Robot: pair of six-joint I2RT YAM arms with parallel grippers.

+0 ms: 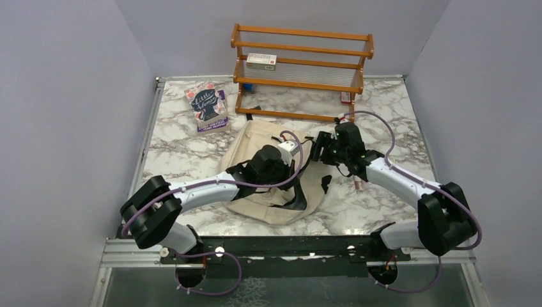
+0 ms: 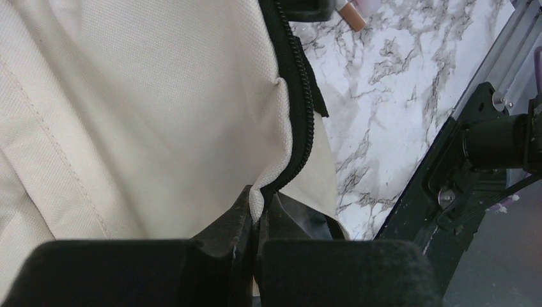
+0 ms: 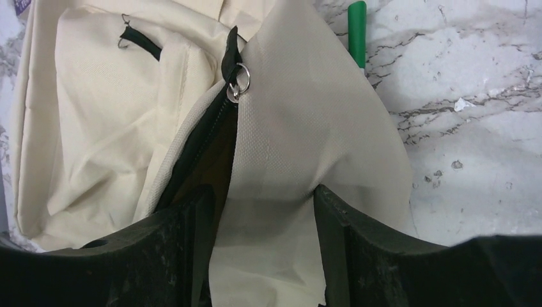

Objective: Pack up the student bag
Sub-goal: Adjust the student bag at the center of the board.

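Observation:
The student bag point(image 1: 259, 135), cream canvas with black zippers, lies flat at the table's middle. My left gripper point(image 1: 292, 182) is over its near right part. In the left wrist view it point(image 2: 259, 214) is shut on the bag's point(image 2: 140, 115) cream edge right beside the black zipper point(image 2: 300, 115). My right gripper point(image 1: 319, 151) is at the bag's far right edge. In the right wrist view it point(image 3: 263, 211) is open and straddles a fold of the bag point(image 3: 300, 128), with one finger point(image 3: 192, 224) in the unzipped opening below the zipper pull ring point(image 3: 240, 80).
A wooden rack point(image 1: 300, 83) stands at the back with a small box point(image 1: 262, 61) on its shelf. A book point(image 1: 208, 106) lies at the back left. A green marker point(image 3: 356, 32) lies beside the bag. A brown-tipped pen point(image 1: 358, 183) lies right of the bag.

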